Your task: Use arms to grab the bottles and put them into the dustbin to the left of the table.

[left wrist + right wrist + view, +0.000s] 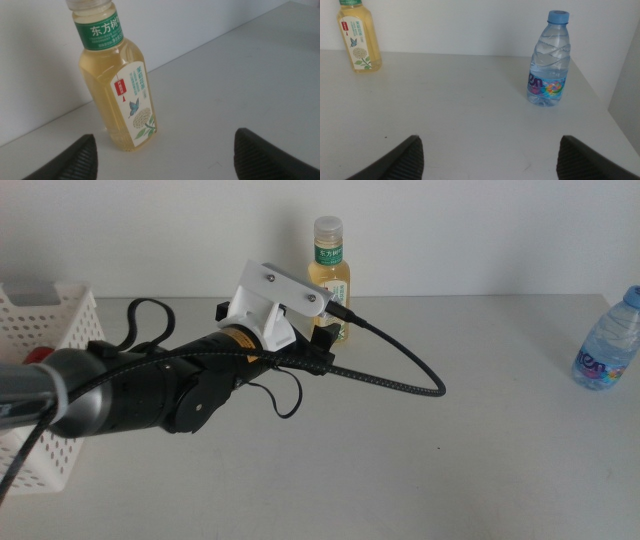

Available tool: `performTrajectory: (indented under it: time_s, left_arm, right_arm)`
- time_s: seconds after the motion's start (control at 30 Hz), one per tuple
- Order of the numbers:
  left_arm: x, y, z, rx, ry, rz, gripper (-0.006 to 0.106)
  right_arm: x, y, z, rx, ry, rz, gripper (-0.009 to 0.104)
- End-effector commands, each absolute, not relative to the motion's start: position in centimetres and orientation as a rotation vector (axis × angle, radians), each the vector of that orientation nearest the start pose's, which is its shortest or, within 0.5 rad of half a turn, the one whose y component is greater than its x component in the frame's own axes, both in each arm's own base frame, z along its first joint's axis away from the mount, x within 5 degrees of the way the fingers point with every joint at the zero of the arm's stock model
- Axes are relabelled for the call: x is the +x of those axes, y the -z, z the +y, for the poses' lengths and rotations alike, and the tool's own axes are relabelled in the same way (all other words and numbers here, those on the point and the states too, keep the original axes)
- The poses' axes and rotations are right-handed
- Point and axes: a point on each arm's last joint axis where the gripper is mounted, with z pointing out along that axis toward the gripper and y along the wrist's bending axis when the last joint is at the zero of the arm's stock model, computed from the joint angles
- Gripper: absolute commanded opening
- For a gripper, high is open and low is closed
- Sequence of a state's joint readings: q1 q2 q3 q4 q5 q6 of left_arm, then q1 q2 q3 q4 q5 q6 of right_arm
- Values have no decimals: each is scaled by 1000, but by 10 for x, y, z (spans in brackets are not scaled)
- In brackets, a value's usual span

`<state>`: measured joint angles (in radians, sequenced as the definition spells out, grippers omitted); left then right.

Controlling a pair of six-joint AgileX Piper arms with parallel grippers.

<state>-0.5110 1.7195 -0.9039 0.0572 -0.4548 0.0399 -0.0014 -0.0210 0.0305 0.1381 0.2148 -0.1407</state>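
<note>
Left claw (162, 155) wide open and empty, upright tea bottle (116, 82) just ahead, nearer one jaw.

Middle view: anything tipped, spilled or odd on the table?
Nothing stands out. The tea bottle and water bottle both stand upright and capped, no spill. The left gripper is open near the tea bottle; the right gripper waits open.
</note>
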Motion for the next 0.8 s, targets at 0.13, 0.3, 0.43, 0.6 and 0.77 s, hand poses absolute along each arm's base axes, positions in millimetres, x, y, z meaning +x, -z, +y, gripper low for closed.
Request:
performTrajectory:
  time_s: [0.13, 0.3, 0.43, 0.6, 0.77]
  left_arm:
    - [366, -245, -208, 476, 361, 1651, 94]
    - [393, -241, -214, 432, 359, 1669, 94]
    - [408, -238, -219, 413, 358, 1677, 94]
    - [423, -234, -220, 389, 355, 1659, 94]
    - [434, -230, -222, 382, 353, 1654, 94]
  right_arm:
    - [54, -196, 2, -30, -2, 1606, 68]
    - [54, -196, 2, -30, -2, 1606, 68]
    - [54, -196, 2, -30, -2, 1606, 68]
    - [54, -196, 2, -30, -2, 1606, 68]
    - [54, -196, 2, -30, -2, 1606, 68]
